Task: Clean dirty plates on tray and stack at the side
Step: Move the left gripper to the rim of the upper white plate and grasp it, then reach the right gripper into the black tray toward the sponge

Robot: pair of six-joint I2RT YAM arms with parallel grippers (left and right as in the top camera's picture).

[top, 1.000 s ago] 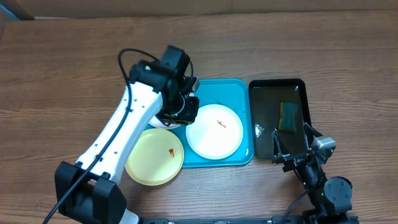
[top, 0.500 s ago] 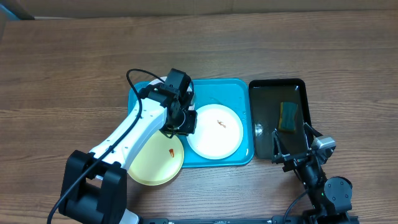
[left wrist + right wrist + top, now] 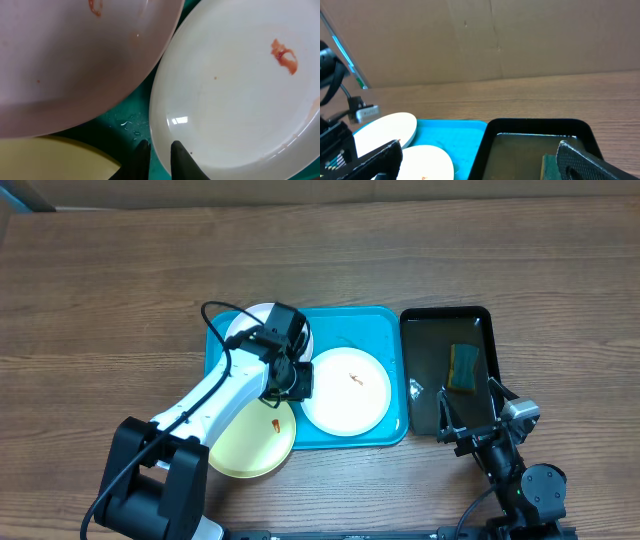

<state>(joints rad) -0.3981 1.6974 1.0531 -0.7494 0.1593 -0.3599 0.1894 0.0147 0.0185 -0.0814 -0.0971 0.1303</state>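
The wooden counter point(image 3: 120, 270) and all that lies on it are as they were a second ago; only the left arm point(image 3: 215, 405) has shifted. It has drawn back toward the robot's side. Its wrist no longer covers the far left corner of the blue tray point(image 3: 375, 320) and now hangs lower, among the three plates. The right arm point(image 3: 510, 465) has not moved; it is at the near end of the black tray point(image 3: 425, 370), which stands just right of the blue one.

The middle white plate point(image 3: 345, 395) lies flat in the blue tray. The second white plate point(image 3: 245, 328), mostly hidden a second ago, now shows in the tray's far left corner. The yellow-green plate point(image 3: 245, 455) overlaps the tray's near left corner and reaches out over the counter, with more of it under the arm than before. Each plate carries a small orange smear. A sponge point(image 3: 463, 367) lies in the black tray.

The left jaws stand a little apart, with fingertips point(image 3: 182, 157) either side of the middle white plate's left rim; whether they pinch it I cannot tell. The right jaws are spread wide and hold nothing.
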